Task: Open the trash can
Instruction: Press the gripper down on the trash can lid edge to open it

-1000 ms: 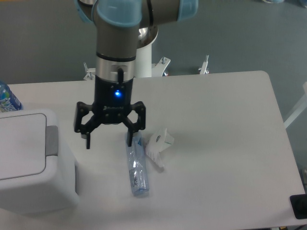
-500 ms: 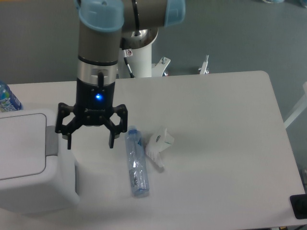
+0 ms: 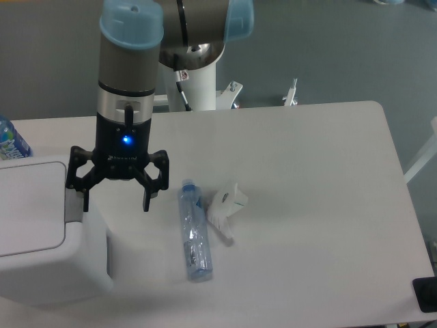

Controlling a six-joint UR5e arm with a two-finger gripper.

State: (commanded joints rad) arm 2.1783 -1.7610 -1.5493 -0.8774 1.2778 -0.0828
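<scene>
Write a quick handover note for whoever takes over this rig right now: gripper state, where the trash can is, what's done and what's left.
Gripper: open, empty, fingers pointing down, at the right edge of the trash can, one finger about over the grey push bar. Contact cannot be told.
Trash can: at the table's left front, lid flat and closed.
Done: arm brought to the bin.
Left: press the push bar and get the lid open.
Nearby: a clear bottle lying on its side and crumpled white paper, both right of the gripper and untouched.

Trash can (image 3: 41, 232) at table's (image 3: 307, 205) left; bottle (image 3: 194, 232) right of it.
</scene>
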